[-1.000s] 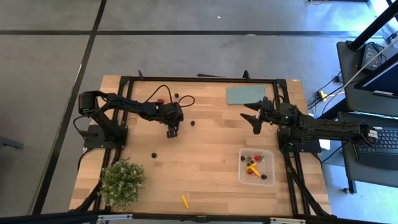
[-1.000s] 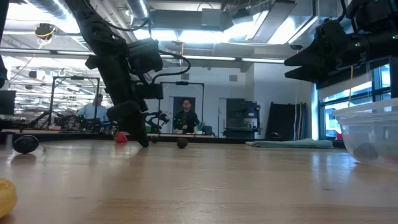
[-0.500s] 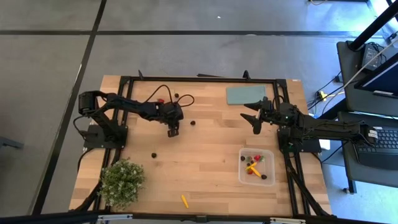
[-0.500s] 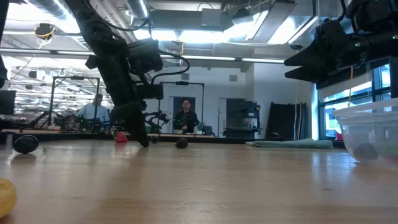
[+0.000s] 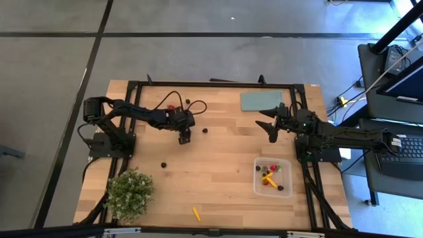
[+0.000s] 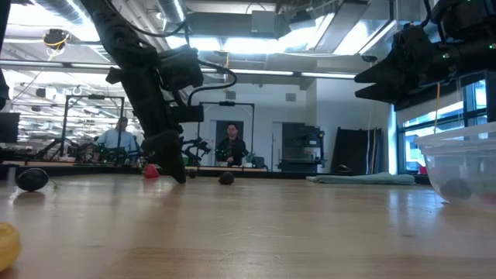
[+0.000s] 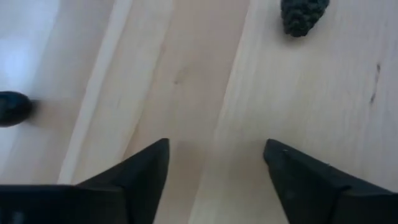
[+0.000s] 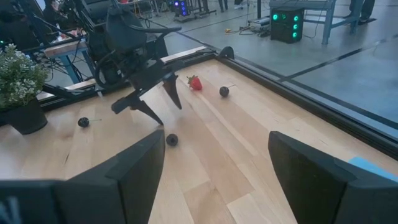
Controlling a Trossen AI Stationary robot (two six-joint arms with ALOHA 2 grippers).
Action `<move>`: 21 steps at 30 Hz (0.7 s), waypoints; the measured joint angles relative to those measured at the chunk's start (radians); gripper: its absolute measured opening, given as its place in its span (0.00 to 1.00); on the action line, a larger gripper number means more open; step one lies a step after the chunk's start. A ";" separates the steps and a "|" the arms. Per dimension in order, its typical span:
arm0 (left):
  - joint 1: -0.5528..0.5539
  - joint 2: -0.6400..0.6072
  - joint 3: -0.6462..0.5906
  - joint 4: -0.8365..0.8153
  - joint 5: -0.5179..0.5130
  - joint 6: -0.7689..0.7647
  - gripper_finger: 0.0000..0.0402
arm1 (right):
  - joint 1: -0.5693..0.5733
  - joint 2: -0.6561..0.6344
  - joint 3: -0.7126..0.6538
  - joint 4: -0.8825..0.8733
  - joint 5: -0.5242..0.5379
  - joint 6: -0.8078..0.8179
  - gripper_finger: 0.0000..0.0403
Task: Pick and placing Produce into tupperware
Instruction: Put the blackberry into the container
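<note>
Left end effector (image 5: 185,139) open, empty, beside one dark berry (image 5: 205,130); tupperware (image 5: 273,176) holds several pieces.

I saw the clear tupperware (image 5: 272,176) sitting upright near the table's right edge, holding several red, dark and orange-yellow pieces. Loose produce lay scattered on the wood: a dark berry (image 5: 204,130) mid-table, another dark berry (image 5: 163,164) further left, a strawberry (image 8: 195,83) at the far edge, and a carrot stick (image 5: 195,213) near the front.
</note>
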 joint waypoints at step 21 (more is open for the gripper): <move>-0.007 0.000 0.000 0.365 0.128 -0.092 0.74 | 0.000 0.000 0.000 -0.042 0.000 0.000 0.71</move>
